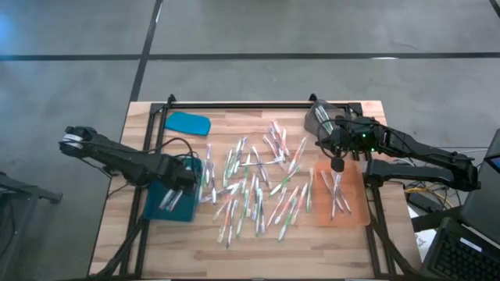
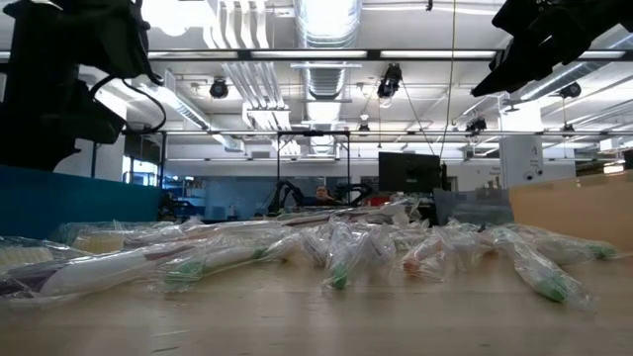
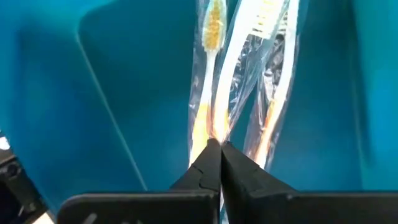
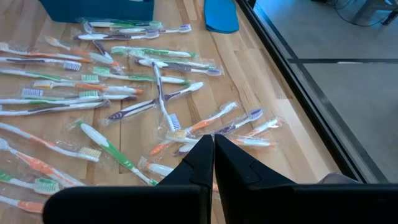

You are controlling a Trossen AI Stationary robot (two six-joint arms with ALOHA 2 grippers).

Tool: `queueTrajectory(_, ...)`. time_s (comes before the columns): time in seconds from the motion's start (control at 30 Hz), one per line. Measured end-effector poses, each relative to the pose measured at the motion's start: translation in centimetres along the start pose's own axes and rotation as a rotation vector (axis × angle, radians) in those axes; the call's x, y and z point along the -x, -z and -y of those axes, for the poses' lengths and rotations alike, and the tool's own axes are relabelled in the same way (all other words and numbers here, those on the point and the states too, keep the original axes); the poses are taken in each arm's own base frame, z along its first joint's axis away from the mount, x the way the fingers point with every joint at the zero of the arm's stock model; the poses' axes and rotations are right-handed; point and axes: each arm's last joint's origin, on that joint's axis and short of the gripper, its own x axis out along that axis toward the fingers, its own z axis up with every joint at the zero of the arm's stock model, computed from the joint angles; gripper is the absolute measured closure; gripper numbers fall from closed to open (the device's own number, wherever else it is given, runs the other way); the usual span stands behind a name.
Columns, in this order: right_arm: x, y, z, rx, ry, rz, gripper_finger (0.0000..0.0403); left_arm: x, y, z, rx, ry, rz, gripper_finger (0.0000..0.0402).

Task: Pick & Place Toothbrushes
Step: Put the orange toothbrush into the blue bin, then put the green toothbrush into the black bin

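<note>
The toothbrushes (image 1: 258, 183), most in clear wrappers, lie scattered over the middle of the wooden table (image 1: 234, 250). A few more lie in the teal tray (image 1: 156, 204) at nine o'clock and several in the orange tray (image 1: 355, 215) at three o'clock. The left gripper (image 1: 186, 173) hangs over the teal tray, its jaws together just above wrapped orange-handled brushes (image 3: 214, 74), with a wrapped toothbrush clamped. The right gripper (image 1: 337, 165) sits over the orange tray's far edge, jaws together and empty. A blue lid (image 1: 187, 122) lies at eleven o'clock.
</note>
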Motion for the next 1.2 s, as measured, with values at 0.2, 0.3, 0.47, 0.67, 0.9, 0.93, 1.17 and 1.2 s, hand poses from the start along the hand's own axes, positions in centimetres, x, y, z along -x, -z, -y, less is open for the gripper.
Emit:
queueTrajectory(0.2,0.0,0.0,0.0,0.000,0.000,0.000,0.0394,-0.6,-0.3,0.2,-0.034,0.039,0.007,0.0395)
queueTrajectory(0.3,0.0,0.0,0.0,0.000,0.000,0.000,0.0394,-0.6,-0.4,0.2,-0.047,0.043,0.008,0.0388)
queueTrajectory(0.47,0.0,0.0,0.0,0.000,0.000,0.000,0.0394,-0.6,-0.4,0.2,-0.075,0.043,0.007,0.0352)
queueTrajectory(0.67,0.0,0.0,0.0,0.000,0.000,0.000,0.0394,-0.6,-0.5,0.2,-0.070,0.051,-0.030,0.0292)
queueTrajectory(0.9,0.0,0.0,0.0,0.000,0.000,0.000,0.0394,1.1,-1.0,0.3,-0.108,0.122,-0.087,0.0259)
queueTrajectory(0.93,0.0,0.0,0.0,0.000,-0.001,0.000,0.0394,1.6,-1.1,0.4,-0.118,0.137,-0.076,0.0258)
queueTrajectory(1.17,0.0,0.0,0.0,0.000,-0.001,0.000,0.0394,4.9,-2.4,1.4,-0.223,0.205,0.135,0.0264)
queueTrajectory(1.2,0.0,0.0,0.0,0.000,0.000,0.000,0.0394,5.4,-2.6,1.5,-0.248,0.212,0.176,0.0265)
